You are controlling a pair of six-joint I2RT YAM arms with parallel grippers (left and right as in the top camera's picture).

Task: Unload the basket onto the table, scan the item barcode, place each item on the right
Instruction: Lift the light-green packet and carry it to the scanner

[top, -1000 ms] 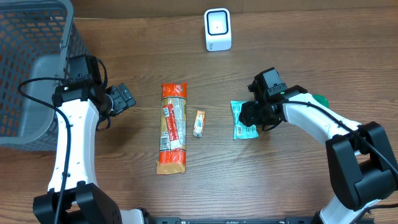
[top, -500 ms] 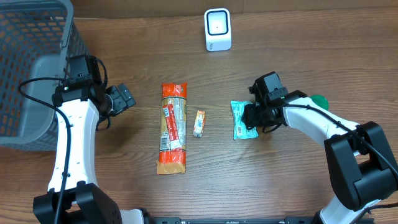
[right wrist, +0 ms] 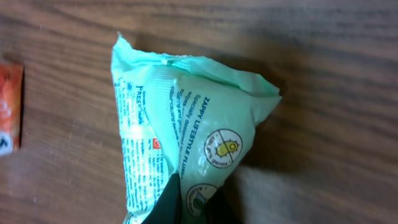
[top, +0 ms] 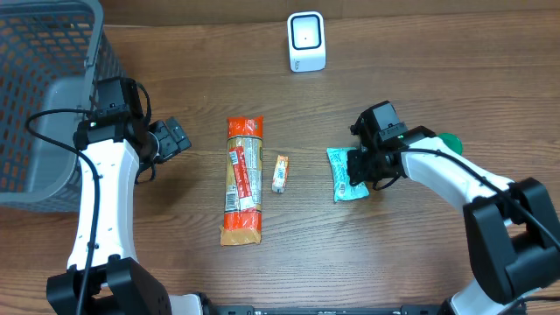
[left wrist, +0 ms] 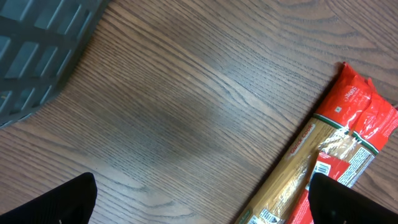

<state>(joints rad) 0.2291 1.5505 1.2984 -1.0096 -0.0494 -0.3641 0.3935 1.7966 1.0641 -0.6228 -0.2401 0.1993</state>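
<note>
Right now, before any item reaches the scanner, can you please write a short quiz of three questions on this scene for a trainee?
1. True or false: the small orange packet lies between the red pasta pack and the green wipes pack.
2. The right gripper is shut on: A) the red pasta pack, B) the green wipes pack, C) the small orange packet.
3. Fill in: the left gripper is ____ and holds nothing.

Key: 1 true; 2 B; 3 open.
</note>
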